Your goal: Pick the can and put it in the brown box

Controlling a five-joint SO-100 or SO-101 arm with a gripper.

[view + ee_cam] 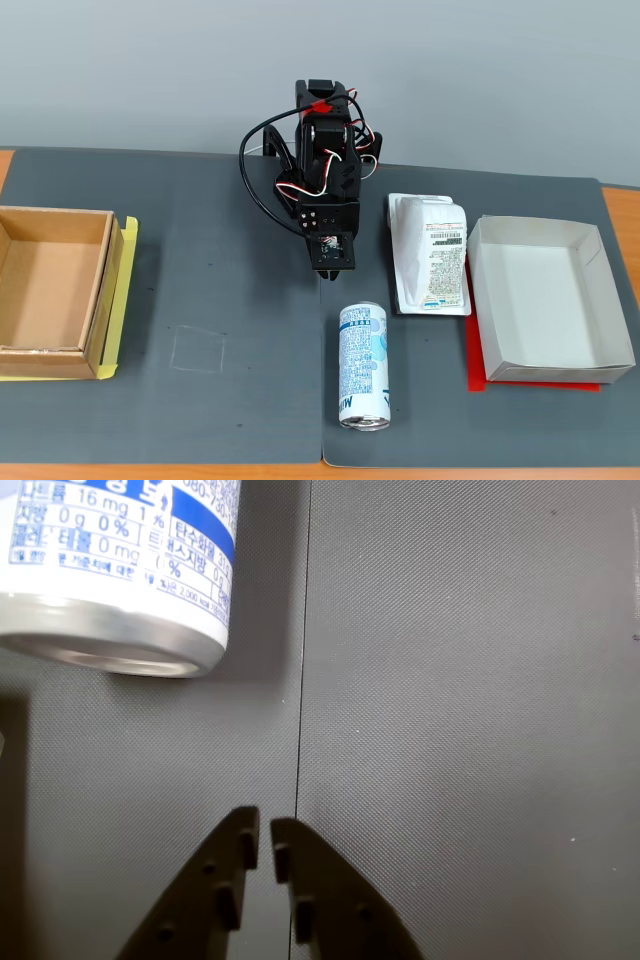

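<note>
Can (pixel 363 366), a slim white-and-blue metal cylinder lying on its side on the dark grey surface (pixel 220 300) at the pincer's (pixel 264 835) six o'clock, looks smooth, rollable, dentable; grip mid-body across its width; pincer nearly pressed together, empty.

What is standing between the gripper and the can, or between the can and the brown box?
Nothing visible. In the fixed view only bare gray mat separates the gripper from the can, and the can from the brown box.

a lab-style robot test bench: a plain grey wall (pixel 500 70), dark grey mats (pixel 230 300) on a wooden table (pixel 620 205), and taped floor markers (pixel 125 290) beside a small arm (pixel 325 170).
</note>
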